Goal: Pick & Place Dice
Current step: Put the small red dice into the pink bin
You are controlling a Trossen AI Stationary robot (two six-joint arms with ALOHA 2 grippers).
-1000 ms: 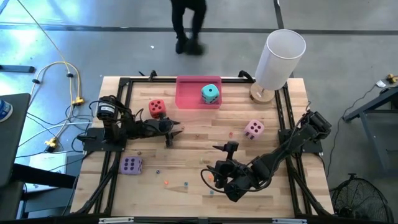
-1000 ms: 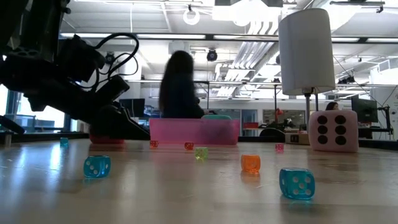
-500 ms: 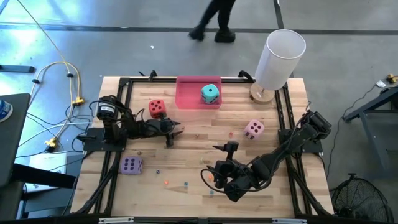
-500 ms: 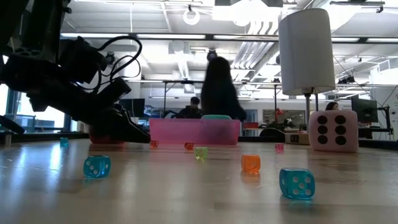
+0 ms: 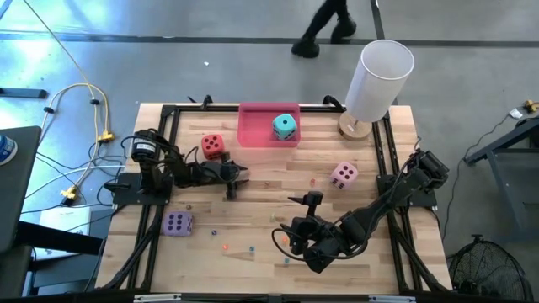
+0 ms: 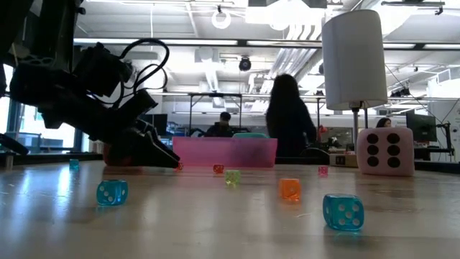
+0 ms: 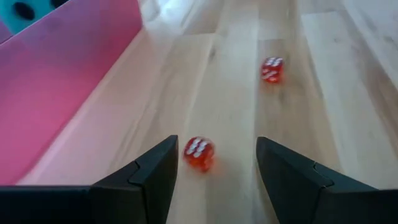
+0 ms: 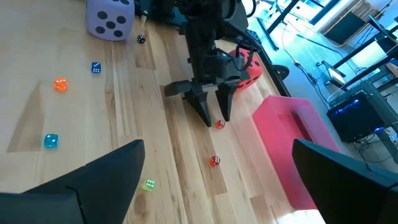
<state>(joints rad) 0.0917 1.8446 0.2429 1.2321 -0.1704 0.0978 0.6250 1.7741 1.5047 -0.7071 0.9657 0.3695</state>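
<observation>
from above, the wooden table (image 5: 278, 219) is seen with the left gripper (image 5: 238, 178) lowered near its middle, just in front of the pink tray (image 5: 257, 133), its fingers parted with nothing held. the teal die (image 5: 285, 127) is sat inside the tray at its right end, the red die (image 5: 212, 146) is placed beside the left arm, the pink die (image 5: 343, 175) lies towards the right, and the purple die (image 5: 177, 224) lies at the near left. the right gripper (image 5: 295, 220) is held over the near middle of the table, spread wide and empty. a white lamp (image 5: 376, 80) is stood at the far right corner, and a person's legs (image 5: 324, 25) are seen on the floor beyond. at table level, the left gripper (image 6: 169, 160) is seen touching down on the wood just beside the tray (image 6: 224, 152); two tiny blue dice (image 6: 112, 192) (image 6: 343, 212), an orange one (image 6: 290, 188) and a green one (image 6: 232, 176) are scattered in front, and the pink die (image 6: 385, 151) is stood at the right. through the left wrist camera, a tiny red die (image 7: 199, 153) is seen on the wood between the two parted fingers (image 7: 152, 171), not gripped by either, with the tray wall (image 7: 62, 87) close beside it and a second tiny red die (image 7: 272, 69) farther off. through the right wrist camera, the right arm's own fingers (image 8: 106, 180) are shown far apart and empty, and the left gripper (image 8: 214, 118) is seen farther off, tips down beside a tiny red die (image 8: 219, 125), with the purple die (image 8: 110, 18) behind
</observation>
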